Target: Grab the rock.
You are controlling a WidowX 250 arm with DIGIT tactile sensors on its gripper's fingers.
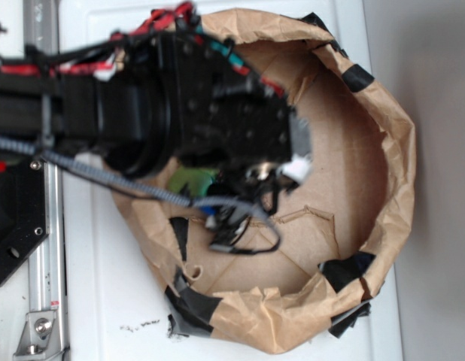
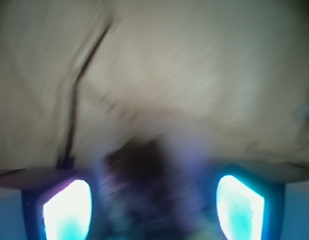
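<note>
Where the arm hides the paper bowl: green toy, gripper state unclear.

My black arm with red and teal wires, tan crumpled paper bowl patched with black tape, yellow-green plush toy, white table, blurred dark brown rock between my glowing cyan-white fingers.
</note>
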